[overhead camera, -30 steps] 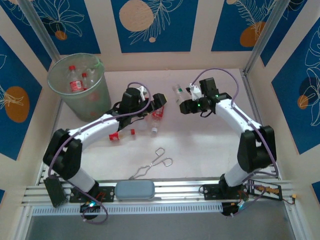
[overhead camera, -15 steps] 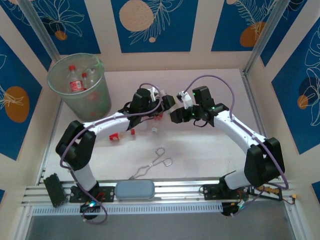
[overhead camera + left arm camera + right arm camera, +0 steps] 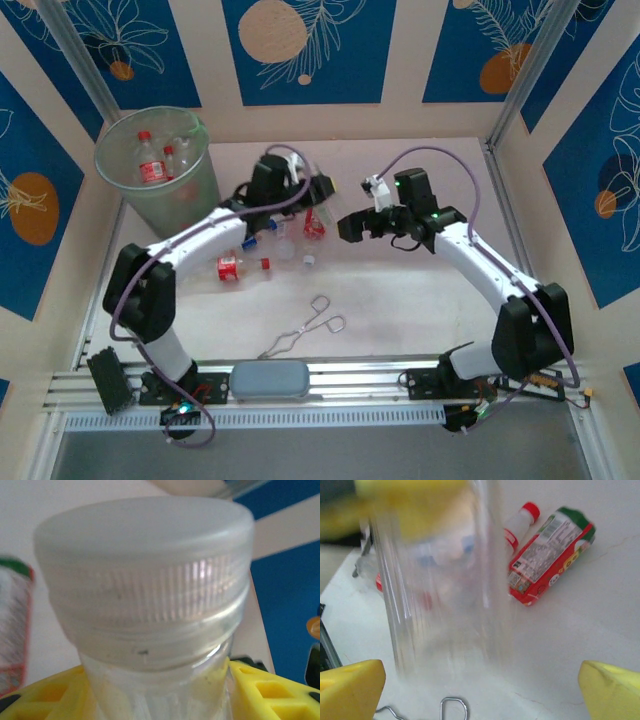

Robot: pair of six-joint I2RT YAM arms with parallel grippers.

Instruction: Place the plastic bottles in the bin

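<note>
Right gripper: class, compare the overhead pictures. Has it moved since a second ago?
Yes. The right gripper has shifted left and toward the table's near edge, ending closer to the metal tongs, which lie where they were.

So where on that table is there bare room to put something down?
Bare table lies between the tongs and the right arm, and in the far right corner. It's crowded by the bin, where loose bottles lie.
</note>
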